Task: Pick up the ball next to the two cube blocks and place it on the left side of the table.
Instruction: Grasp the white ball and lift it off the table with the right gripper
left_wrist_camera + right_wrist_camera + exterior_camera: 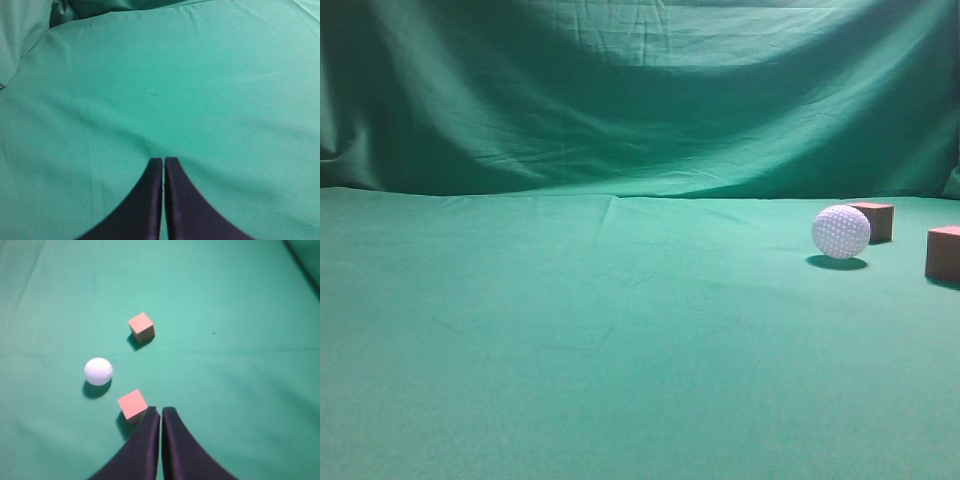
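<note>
Closest in the right wrist view is the right gripper (160,410), and its two dark fingers are pressed together with only a thin line between them, holding nothing. Just past its tips, a little to the left, sits the nearer cube (132,404), almost touching the left finger in the picture. A bit farther on and more to the left rests the ball (98,371), white and dimpled, sitting on the green table (240,370) with a small gap between it and each cube. Farther still is the other cube (141,326), so the ball lies off to one side of the line between the two cube blocks. The left gripper (163,161) is also closed and empty, and its camera shows only green cloth, no ball at all. From the outside camera the ball (841,231) is far over on the right side. So the right arm looks much nearer, and it would likely need to spread its fingers and reach forward and left, steering past the near cube.
</note>
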Action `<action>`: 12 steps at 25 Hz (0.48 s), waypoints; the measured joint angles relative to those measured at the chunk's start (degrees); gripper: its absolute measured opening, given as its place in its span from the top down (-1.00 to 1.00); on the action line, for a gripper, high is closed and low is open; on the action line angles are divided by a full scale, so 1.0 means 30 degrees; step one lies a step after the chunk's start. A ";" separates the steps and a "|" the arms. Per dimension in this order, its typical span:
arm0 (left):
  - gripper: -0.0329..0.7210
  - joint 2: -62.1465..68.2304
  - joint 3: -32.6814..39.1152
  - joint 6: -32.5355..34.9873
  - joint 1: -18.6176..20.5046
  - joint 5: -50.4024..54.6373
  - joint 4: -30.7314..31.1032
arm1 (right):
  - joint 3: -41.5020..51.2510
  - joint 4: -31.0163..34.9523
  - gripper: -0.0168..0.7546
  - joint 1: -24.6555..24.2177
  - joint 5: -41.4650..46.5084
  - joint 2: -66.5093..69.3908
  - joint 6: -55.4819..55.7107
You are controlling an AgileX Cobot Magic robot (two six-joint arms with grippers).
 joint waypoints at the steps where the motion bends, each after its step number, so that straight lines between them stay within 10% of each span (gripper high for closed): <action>1: 0.91 0.0000 0.0000 0.0000 0.0000 0.0000 0.0000 | -0.0443 0.0118 0.96 0.0295 0.0048 0.0819 -0.0440; 7: 0.91 0.0000 0.0000 0.0000 0.0000 0.0000 0.0000 | -0.3121 0.0349 0.96 0.2804 0.0125 0.5639 -0.3642; 12: 0.91 0.0000 0.0000 0.0000 0.0000 0.0000 0.0000 | -0.5187 0.1262 0.31 0.3981 0.0344 1.0035 -0.3950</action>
